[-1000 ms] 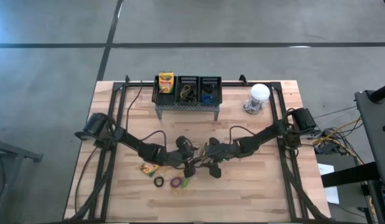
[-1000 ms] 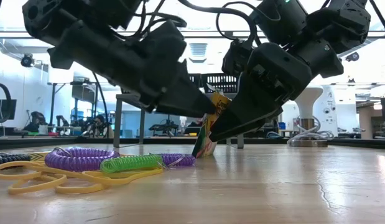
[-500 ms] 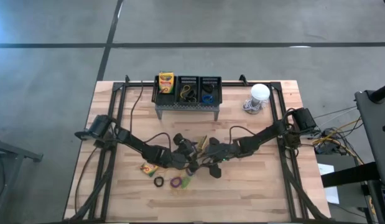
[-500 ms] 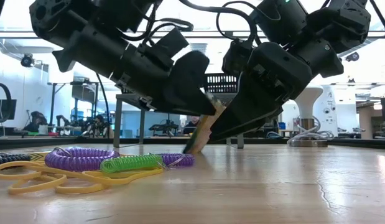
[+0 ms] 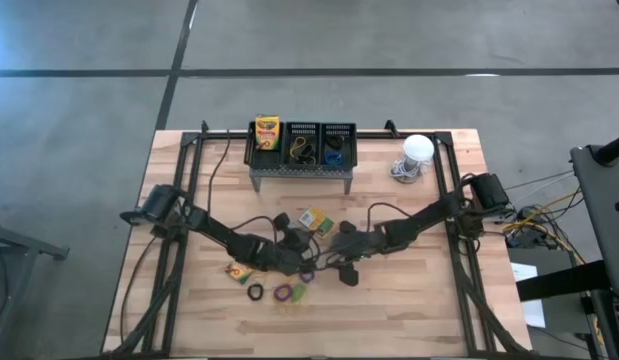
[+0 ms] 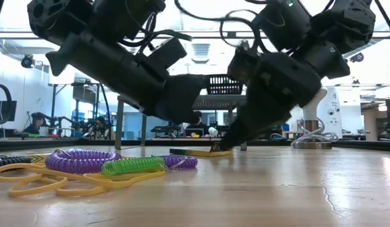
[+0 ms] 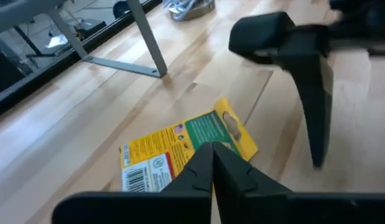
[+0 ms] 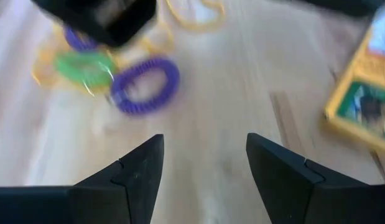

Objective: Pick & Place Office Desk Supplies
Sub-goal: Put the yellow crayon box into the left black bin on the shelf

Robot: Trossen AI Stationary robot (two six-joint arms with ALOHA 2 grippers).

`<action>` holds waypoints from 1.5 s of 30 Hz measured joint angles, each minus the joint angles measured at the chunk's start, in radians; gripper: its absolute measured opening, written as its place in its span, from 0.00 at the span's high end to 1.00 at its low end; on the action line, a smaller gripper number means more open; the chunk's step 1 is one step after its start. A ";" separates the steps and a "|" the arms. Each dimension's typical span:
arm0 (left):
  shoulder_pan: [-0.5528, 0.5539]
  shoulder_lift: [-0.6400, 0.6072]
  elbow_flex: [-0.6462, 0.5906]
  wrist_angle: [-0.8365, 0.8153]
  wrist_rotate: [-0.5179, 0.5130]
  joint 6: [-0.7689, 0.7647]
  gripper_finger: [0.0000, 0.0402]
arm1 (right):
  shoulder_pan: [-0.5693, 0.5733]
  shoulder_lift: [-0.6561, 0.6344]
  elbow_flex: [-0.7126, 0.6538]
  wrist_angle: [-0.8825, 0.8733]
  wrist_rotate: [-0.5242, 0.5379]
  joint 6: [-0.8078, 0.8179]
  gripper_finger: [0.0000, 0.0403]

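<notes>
1. Flat on the table just in front of the metal stand (image 5: 299, 176): one crayon box (image 5: 312, 219), printed face up, gripped by nothing.
2. Directly over that box, on the side away from the stand: left gripper (image 7: 212, 163), fingers pressed together on empty air. Probably a missed grip, so likely to need opening and lowering again.
3. Beside it, a little farther from the stand: right gripper (image 8: 204, 158), fingers spread wide and holding nothing, apparently placed to steady or take the box.
4. Farther from the stand: a second crayon box (image 5: 239, 271) and the band loops (image 5: 279, 292), not yet sorted. Up on the stand: three mesh baskets (image 5: 302, 143), a third crayon box (image 5: 266, 131) upright in the end one.
5. Only in the left wrist view: closed fingertips clear of the cardboard. Only from above: the whole layout. Only at table height: how flat the box lies.
</notes>
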 joint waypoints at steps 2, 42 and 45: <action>0.000 -0.001 0.000 -0.003 0.011 0.027 0.99 | 0.000 -0.031 0.005 -0.108 0.013 0.009 0.44; -0.098 -0.189 0.201 -0.391 -0.068 0.147 0.99 | 0.336 -0.172 -0.021 -0.267 0.664 0.219 0.44; -0.140 -0.334 0.201 -0.487 -0.075 0.138 0.99 | 0.370 -0.162 -0.022 -0.240 0.669 0.213 0.44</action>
